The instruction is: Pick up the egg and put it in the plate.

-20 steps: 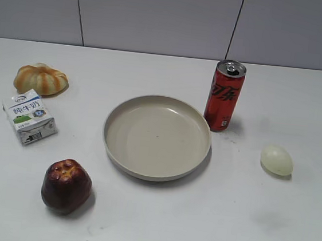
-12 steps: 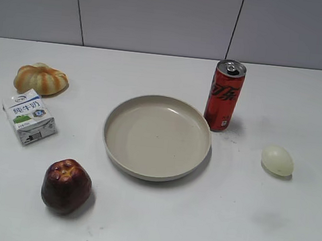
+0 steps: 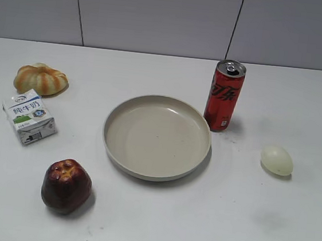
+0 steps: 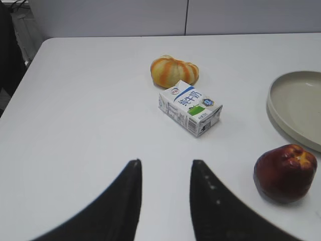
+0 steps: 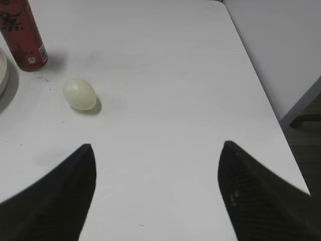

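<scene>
The pale cream-white egg [image 3: 276, 160] lies on the white table right of the plate, and shows in the right wrist view [image 5: 79, 94] ahead and to the left of the jaws. The beige round plate [image 3: 112, 150] sits mid-table, empty; its rim shows in the left wrist view [image 4: 275, 108]. My right gripper [image 5: 158, 145] is wide open and empty, some way short of the egg. My left gripper [image 4: 165, 163] is open and empty over bare table. Neither gripper shows in the exterior view.
A red soda can [image 3: 224, 96] stands between plate and egg, also in the right wrist view [image 5: 21, 32]. A milk carton [image 3: 29, 116], an orange-tan bread roll and a dark red apple [image 3: 66, 185] lie left of the plate. The table's right edge [image 5: 261, 75] is near.
</scene>
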